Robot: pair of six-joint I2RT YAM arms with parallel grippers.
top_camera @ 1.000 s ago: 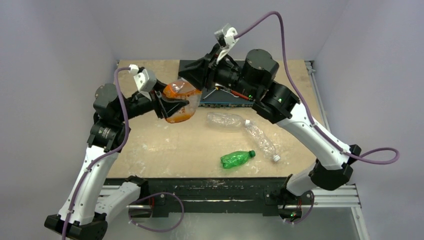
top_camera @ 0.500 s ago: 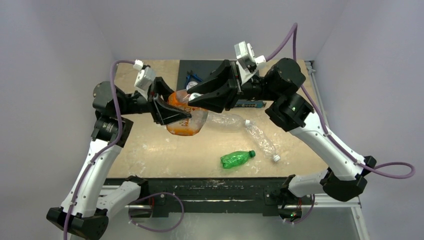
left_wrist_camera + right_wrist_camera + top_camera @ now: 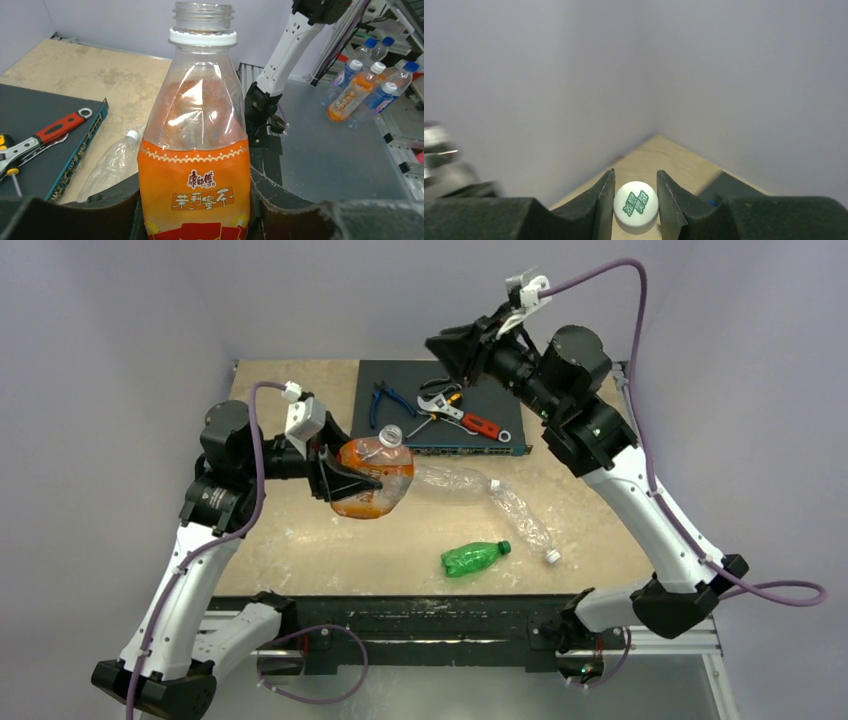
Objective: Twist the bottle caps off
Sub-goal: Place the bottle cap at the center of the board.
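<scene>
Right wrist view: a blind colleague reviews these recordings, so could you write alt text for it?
The right gripper pinches a white bottle cap with green print between its two dark fingers, low in the frame. Behind it, two pale lavender walls meet in a corner above a wedge of tan table.

Squat clear plastic bottle with orange label [image 3: 194, 150]: the label band carries red Chinese brand characters 康師傅, with pale characters 茉莉蜜茶 on the line below. White round plastic cap [image 3: 636, 204]: green print on its top face, two blocky marks, not legible. Small capped bottles in the background [image 3: 372, 80]: labels too blurred to read.
</scene>
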